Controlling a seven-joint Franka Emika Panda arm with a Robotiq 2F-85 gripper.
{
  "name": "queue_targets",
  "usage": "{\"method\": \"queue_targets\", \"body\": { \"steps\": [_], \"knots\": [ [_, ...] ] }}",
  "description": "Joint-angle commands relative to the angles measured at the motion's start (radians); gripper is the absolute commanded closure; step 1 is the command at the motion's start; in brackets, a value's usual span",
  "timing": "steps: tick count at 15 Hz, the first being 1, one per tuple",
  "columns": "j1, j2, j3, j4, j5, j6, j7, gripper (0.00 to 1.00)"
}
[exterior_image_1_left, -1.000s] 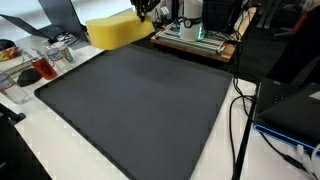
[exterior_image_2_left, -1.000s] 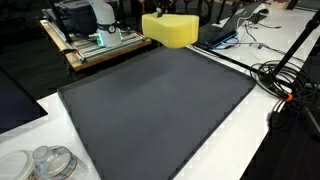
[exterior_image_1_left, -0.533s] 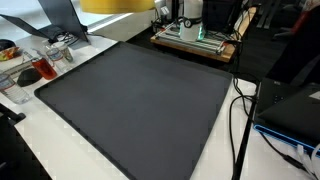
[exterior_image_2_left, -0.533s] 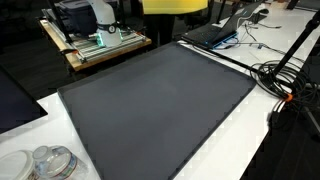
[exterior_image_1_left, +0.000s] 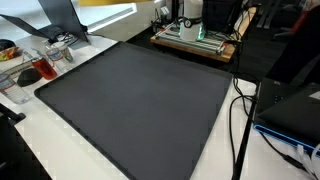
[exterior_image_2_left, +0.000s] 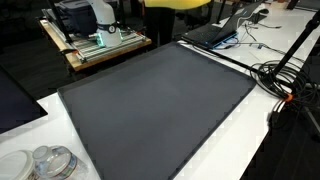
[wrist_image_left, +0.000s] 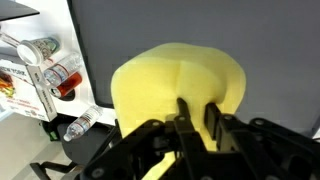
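- Foam, soft and light by the look: big yellow sponge block (wrist_image_left: 180, 80), dented under pressure; best gripped gently across its middle.
- Hand (wrist_image_left: 198, 112) starting to open on that sponge, fingers (wrist_image_left: 184, 108) sunk in at 6 o'clock.
- Held high over the flat dark grey mat (exterior_image_1_left: 140, 100).
- In both exterior views, only the sponge's underside at 12 o'clock; grip visible solely from the wrist, clear plastic bottles (wrist_image_left: 45, 50) at 9 o'clock.

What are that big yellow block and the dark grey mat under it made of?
Big yellow block: likely soft foam or sponge, matte; it dents and creases where the gripper pinches it. Dark grey mat: perhaps rubber or fabric, matte, no glare.
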Motion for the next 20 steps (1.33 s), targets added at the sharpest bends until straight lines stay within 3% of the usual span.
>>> {"method": "queue_targets", "body": {
  "steps": [1, 8, 15, 20],
  "knots": [
    [-0.020, -0.024, 0.013, 0.002, -0.006, -0.018, -0.041, 0.49],
    [-0.017, -0.023, 0.004, -0.007, 0.017, -0.008, -0.075, 0.02],
    [0.004, 0.050, -0.019, -0.041, 0.145, 0.002, -0.164, 0.00],
    [0.029, 0.143, 0.025, -0.055, 0.210, -0.041, -0.164, 0.00]
  ]
}}
